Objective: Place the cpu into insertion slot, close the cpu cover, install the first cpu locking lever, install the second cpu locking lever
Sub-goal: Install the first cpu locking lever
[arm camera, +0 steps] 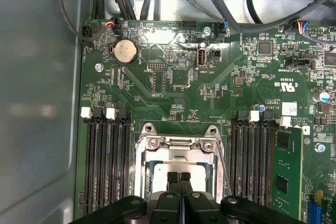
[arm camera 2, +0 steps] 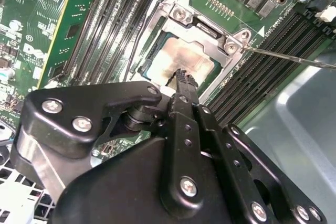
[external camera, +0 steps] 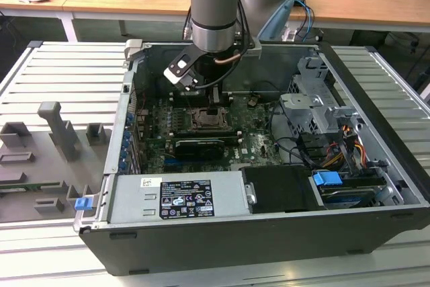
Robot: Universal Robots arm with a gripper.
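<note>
Firstly, in the exterior view the claw (external camera: 213, 108) hangs straight down inside the open computer case (external camera: 282, 240), and the insertion slot (external camera: 210, 121) lies directly under its tips.

Next, in the second wrist view the claw (arm camera 2: 182, 73) has its two fingers pressed together with no gap, and they grip nothing. Their common tip stands on, or just above, the pale top of the cpu (arm camera 2: 184, 56); I cannot tell if it really touches. The cpu sits flat in the slot, and the cpu cover (arm camera 2: 207, 31) appears folded down around it, so its window leaves the metal top free for the tip. I think the fingers are shut in order to make one narrow pushing point. A thin locking lever (arm camera 2: 294, 60) sticks out away from the claw and is not hooked yet.

Finally, in the first wrist view the tips of the claw (arm camera: 179, 176) are over the middle of the cpu (arm camera: 157, 170). The cpu cover (arm camera: 157, 145) surrounds them, the locking lever (arm camera: 226, 169) runs just beside it, and memory slots (arm camera: 107, 166) lie on both sides.
</note>
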